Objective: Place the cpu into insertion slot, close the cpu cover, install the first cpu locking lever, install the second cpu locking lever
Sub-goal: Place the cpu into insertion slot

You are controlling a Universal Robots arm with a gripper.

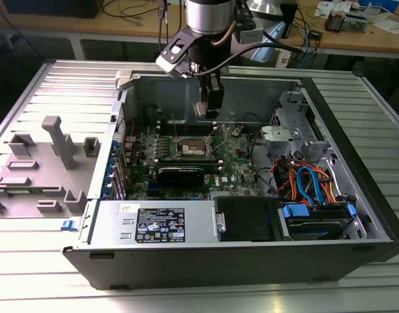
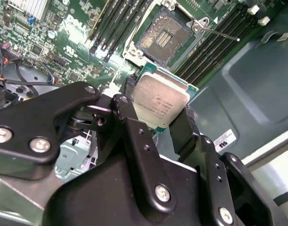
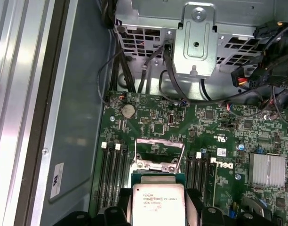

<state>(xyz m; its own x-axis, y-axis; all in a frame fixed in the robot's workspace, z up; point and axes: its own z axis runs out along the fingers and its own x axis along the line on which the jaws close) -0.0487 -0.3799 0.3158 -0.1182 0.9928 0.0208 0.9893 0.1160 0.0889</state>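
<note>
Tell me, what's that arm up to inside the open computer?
A robot arm's tool is clamped on a cpu, holding it above the green motherboard inside the open computer case. The insertion slot sits nearby on the board with its dark centre bare, so the chip isn't seated yet. The cpu cover looks swung up out of the way.

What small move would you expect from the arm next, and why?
Probably ease the cpu down toward the insertion slot: the gripper holds it above the motherboard, the slot looks bare, and the cpu cover appears raised.
</note>
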